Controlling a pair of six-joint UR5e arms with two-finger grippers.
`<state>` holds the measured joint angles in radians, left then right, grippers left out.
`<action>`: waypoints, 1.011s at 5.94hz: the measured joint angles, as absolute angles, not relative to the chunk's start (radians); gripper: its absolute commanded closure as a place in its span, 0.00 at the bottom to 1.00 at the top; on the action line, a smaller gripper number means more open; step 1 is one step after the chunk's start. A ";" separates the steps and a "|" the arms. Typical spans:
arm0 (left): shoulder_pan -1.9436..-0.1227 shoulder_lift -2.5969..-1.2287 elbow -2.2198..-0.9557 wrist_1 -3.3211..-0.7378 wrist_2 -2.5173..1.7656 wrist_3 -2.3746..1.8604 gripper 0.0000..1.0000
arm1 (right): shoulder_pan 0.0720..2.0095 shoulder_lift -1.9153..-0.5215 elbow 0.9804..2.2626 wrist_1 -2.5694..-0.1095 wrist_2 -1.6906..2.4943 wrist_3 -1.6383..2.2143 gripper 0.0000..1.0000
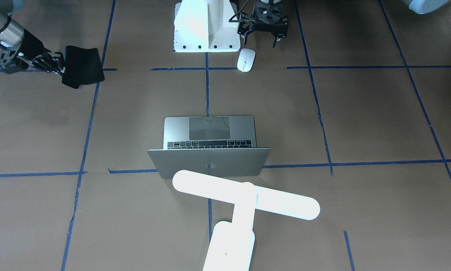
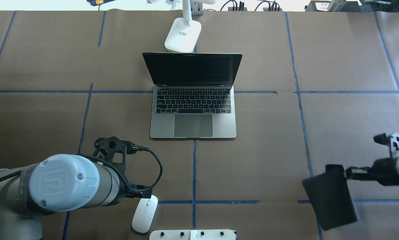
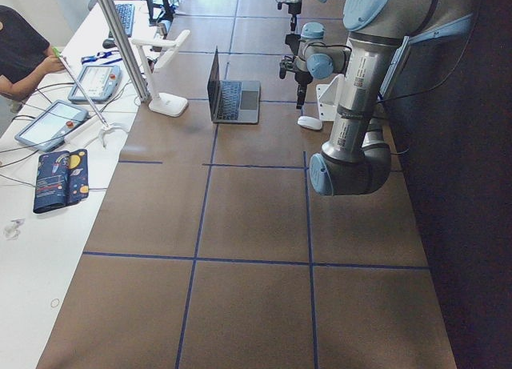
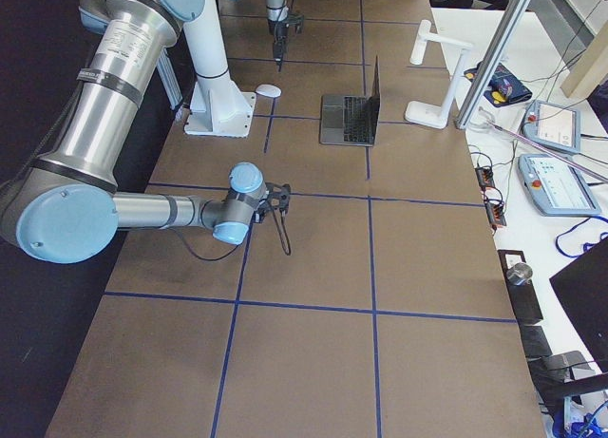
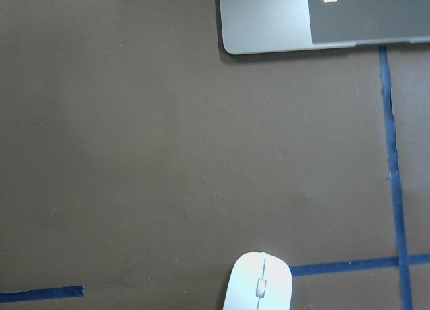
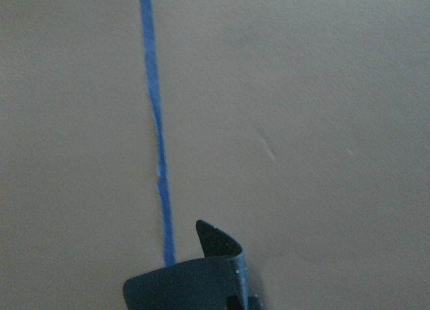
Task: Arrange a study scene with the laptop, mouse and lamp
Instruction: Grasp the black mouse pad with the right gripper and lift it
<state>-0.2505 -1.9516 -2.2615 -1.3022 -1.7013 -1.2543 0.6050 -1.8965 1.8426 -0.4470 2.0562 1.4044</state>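
The jaws of the right gripper [image 2: 346, 173] are pinched closed on one edge of a flat, floppy black rectangular mat [image 2: 331, 196]. The mat seems to hang clear of the surface, and its gripped edge curls up in the wrist view. It is held toward the right end of the brown paper-covered tabletop [image 2: 36, 60], close to the robot's edge.

The jaws of the left gripper [image 1: 260, 39] are spread apart and hold nothing. They are poised above the robot's edge, just left of centre. Close beside them, a small white oval computer mouse [image 2: 145, 213] lies on the tabletop untouched, next to a white bolted metal pedestal [image 1: 204, 26].

Further out, at the middle of the tabletop, a slim silver-grey metal laptop [image 2: 193, 110] stands open. Its dark screen faces the robot and its trackpad is nearest the robot. Behind its lid, at the far edge, stands a bright white desk lamp [image 1: 244, 199] with a long bar head reaching over the lid.

The laptop and lamp look placed. The step in hand appears to be carrying the mat to a spot beside the laptop. The next move calls for lowering it flat, to the right of the laptop, before the jaws let go, so that it does not fold. After that the left gripper would need to drop onto the mouse and close across its narrow sides.
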 measured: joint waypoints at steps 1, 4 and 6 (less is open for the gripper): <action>-0.243 -1.950 -2.261 -1.301 -1.701 -1.242 0.00 | 0.656 -1.778 1.840 -0.571 2.082 1.409 1.00; -0.224 -1.950 -2.260 -1.301 -1.700 -1.236 0.00 | 0.782 -1.404 1.659 -0.831 2.121 1.407 1.00; -0.220 -1.950 -2.257 -1.300 -1.700 -1.236 0.00 | 0.841 -1.211 1.456 -0.846 2.157 1.398 1.00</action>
<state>-0.2201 -1.9497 -2.2567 -1.2997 -1.6997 -1.2359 0.8407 -1.2106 1.4560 -0.8456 2.1568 1.3981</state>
